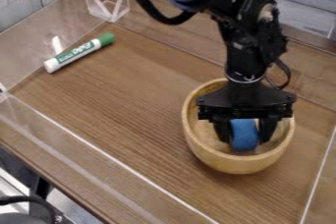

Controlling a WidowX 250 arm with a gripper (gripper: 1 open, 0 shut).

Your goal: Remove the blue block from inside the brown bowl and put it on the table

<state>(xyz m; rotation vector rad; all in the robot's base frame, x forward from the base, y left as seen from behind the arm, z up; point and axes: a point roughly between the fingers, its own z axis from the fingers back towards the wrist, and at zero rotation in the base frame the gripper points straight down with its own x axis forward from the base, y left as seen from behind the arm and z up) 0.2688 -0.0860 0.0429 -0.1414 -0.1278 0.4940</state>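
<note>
One view only, looking down from the front at a dark brown wood-grain table [132, 100] edged by low clear acrylic walls [39, 27].

Lower right of the frame: a round, light tan wooden bowl [210, 149] with thick walls and a smooth rim, resting flat on the tabletop. Inside it, toward the right of its hollow, a small light-blue rectangular block [245, 135], leaning rather than lying flat, lower end down on the bowl's floor.

Reaching down from the top centre of the frame into the bowl: a black robot arm [243, 31], wrist pointing nearly straight down. At its end, a black gripper [245, 130], lowered inside the rim, one finger on the left of the block and one on the right. Fingers drawn in close on both flanks of the blue block, neither spread wide nor fully clenched; cannot tell whether they actually press against it or merely bracket it. Block not lifted, bottom end seemingly on the wood of the bowl.

Upper left of the frame, well apart from bowl and arm: a green-and-white marker [79, 51], lying flat on the table on a diagonal, green cap toward the upper right, white end toward the lower left, near the left acrylic wall.
</note>
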